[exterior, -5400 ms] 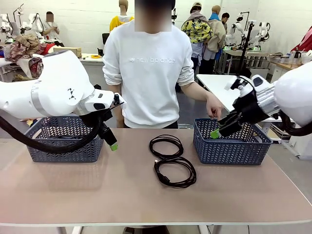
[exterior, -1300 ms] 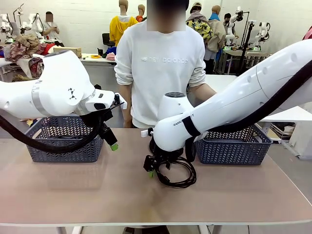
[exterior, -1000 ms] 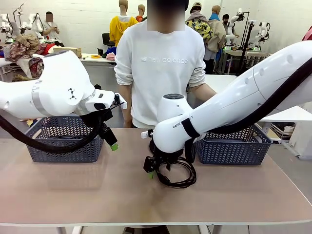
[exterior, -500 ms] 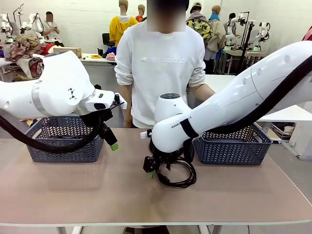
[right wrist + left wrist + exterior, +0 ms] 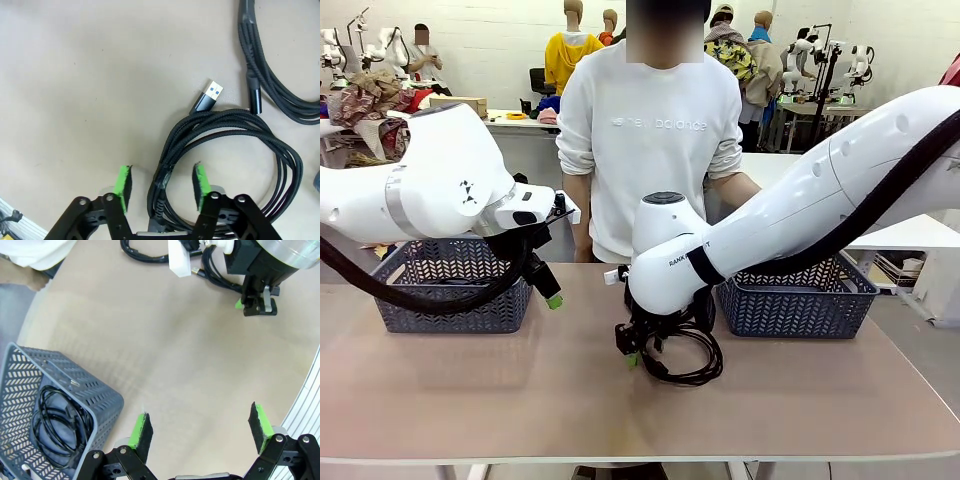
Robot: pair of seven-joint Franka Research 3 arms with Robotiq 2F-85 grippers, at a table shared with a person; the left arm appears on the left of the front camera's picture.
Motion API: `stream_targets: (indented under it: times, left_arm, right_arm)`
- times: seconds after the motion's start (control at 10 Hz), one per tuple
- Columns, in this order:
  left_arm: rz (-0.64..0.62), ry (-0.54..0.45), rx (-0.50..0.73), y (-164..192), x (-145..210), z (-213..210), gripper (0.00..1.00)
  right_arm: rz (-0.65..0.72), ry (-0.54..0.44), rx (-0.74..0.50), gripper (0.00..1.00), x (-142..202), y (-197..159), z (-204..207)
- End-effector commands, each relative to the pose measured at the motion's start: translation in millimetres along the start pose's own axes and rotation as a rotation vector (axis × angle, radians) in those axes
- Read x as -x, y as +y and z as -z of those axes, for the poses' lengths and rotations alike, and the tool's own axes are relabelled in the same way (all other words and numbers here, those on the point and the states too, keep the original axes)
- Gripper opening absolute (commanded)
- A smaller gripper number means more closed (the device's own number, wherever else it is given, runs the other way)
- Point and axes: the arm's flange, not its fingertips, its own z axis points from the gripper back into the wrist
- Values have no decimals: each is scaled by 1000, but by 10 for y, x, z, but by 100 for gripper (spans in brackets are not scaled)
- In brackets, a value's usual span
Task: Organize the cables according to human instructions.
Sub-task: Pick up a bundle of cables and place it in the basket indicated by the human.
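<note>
Straddling braided black coiled cable (image 5: 230, 120), silver-tipped USB plug (image 5: 206, 101): right end effector (image 5: 161, 173) spread; left end effector (image 5: 201, 424) spread.

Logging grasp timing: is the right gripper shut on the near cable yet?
Open. In the right wrist view the right gripper's pads stand apart, straddling the cable's strands without pinching them.

Cables (image 5: 708, 374) between two baskets (image 5: 450, 312)
</note>
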Motion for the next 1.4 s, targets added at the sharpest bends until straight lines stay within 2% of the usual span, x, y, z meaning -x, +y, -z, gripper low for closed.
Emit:
stream_targets:
  times: [0.0, 0.1, 0.2, 0.3, 0.5, 1.0, 1.3]
  left_arm:
    - [-8, -2, -4, 19, -1, -14, 100]
    - [-8, -2, -4, 19, -1, -14, 100]
    - [-8, -2, -4, 19, -1, -14, 100]
    - [-8, -2, -4, 19, -1, -14, 100]
    - [-8, -2, -4, 19, -1, -14, 100]
    - [-8, -2, -4, 19, -1, -14, 100]
    - [-8, -2, -4, 19, -1, -14, 100]
  right_arm:
    - [28, -2, 36, 42, -51, 53, -7]
    - [28, -1, 32, 29, -51, 50, 4]
    - [30, 2, 25, 23, -48, 45, 16]
    - [33, 5, 21, 10, -46, 37, 22]
    - [34, 7, 13, 0, -37, 39, 12]
    - [14, 9, 11, 0, 222, 42, -214]
    - [-165, -6, -50, 0, 389, 53, -722]
